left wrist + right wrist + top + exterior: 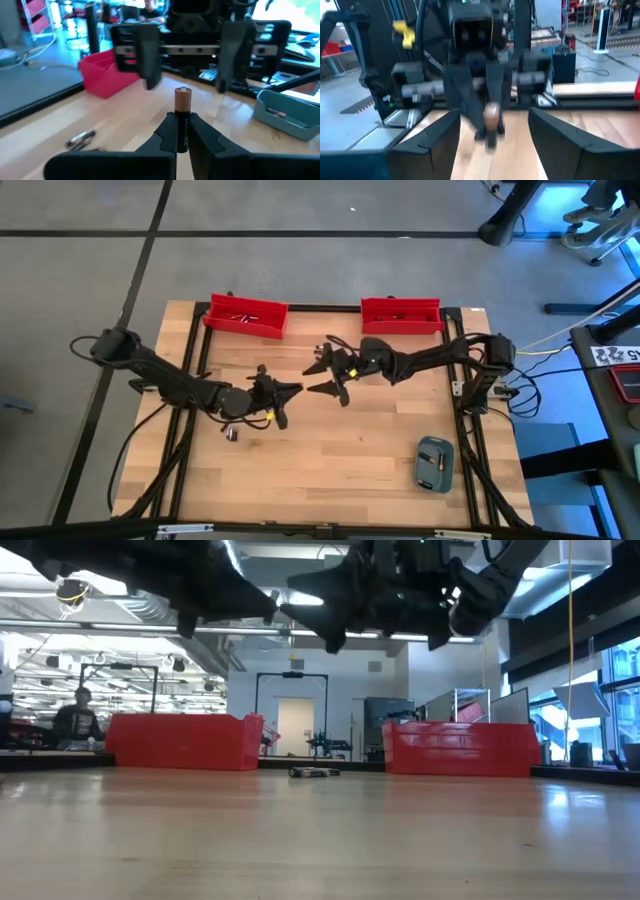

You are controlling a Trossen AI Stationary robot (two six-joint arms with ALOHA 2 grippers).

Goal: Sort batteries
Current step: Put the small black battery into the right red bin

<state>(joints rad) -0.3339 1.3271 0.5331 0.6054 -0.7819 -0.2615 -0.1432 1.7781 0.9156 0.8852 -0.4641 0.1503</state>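
Left wrist view shows the left end effector (182, 135) clamped shut on one battery (183, 102), its copper end standing up out of the fingers at the frame's centre. Directly beyond it, the right end effector (185, 55) faces it with jaws spread wide and empty. In the high view the two meet mid-frame, the left end effector (283, 402) just below-left of the right end effector (330, 375). The battery stands upright in front of that open gap, so a handover looks likely. More batteries (232, 432) lie on the desk (330, 470) at lower left.
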